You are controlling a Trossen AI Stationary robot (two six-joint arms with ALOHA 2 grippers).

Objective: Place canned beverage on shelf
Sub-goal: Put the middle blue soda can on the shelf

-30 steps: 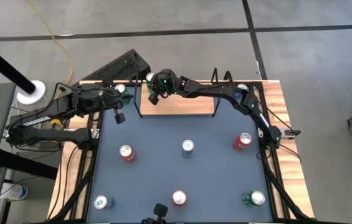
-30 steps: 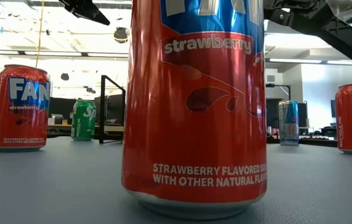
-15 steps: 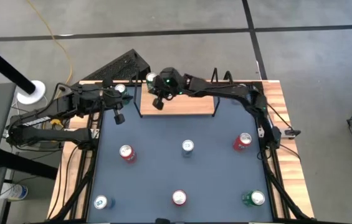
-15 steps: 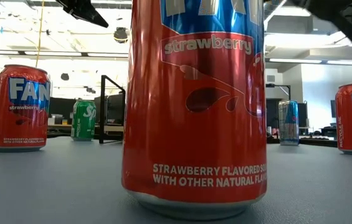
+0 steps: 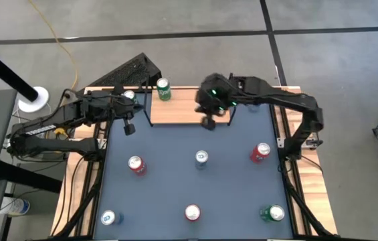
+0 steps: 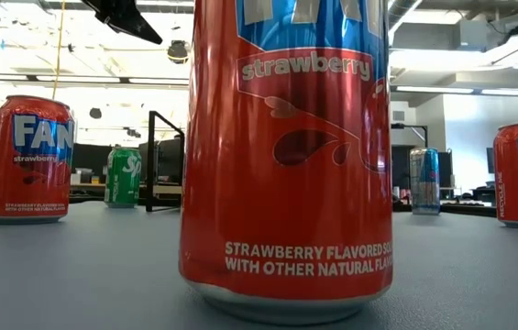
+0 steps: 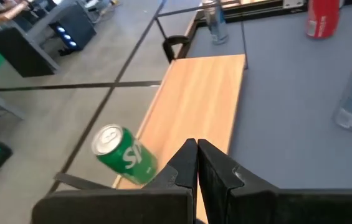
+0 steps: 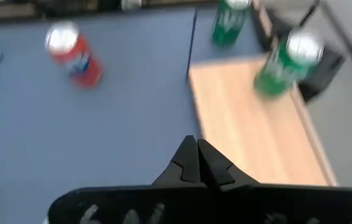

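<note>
A green can (image 5: 164,89) stands on the shelf (image 5: 189,114) at its far-left corner, well left of the right gripper (image 5: 208,123), whose jaws hang over the shelf's front edge.

Left gripper (image 5: 128,127) hung at the table's far-left corner, arm folded along the left edge, jaws closed. Right gripper (image 5: 208,123) reached in from the right, elbow bent, jaws closed and empty.

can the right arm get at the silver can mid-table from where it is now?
Probably yes. The right gripper hangs at the shelf's front edge, fingers shut and empty, and the silver can stands just ahead on bare tabletop, with nothing between and no can close beside it.
</note>
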